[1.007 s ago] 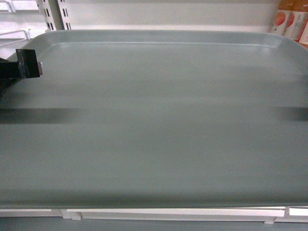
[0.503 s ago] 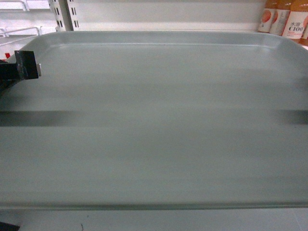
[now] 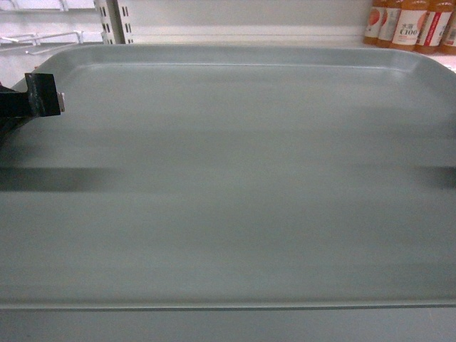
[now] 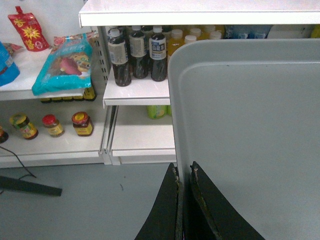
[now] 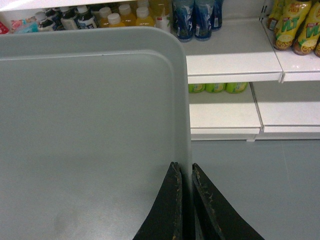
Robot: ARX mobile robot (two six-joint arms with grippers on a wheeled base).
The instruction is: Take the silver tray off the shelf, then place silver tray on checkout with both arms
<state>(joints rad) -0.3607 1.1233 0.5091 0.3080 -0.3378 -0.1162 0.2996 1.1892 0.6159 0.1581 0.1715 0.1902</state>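
Shelves behind, silver tray (image 3: 235, 185) level, long axis left-right, left end effector (image 4: 184, 175) and right end effector (image 5: 184, 172) clamping its ends

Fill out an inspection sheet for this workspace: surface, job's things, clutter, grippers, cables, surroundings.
Surface: checkout not in view; grey floor shows beside the tray.
Job's things: tray clear of the shelf boards, level, nothing on it.
Clutter: nothing seen on the tray.
Grippers: left gripper shut on the tray's left rim; right gripper shut on its right rim.
Cables: a thin dark cable on the floor at far left of the left wrist view.
Surroundings: white shelves; dark bottles, jars, a teal snack bag, blue bottles, orange drinks.
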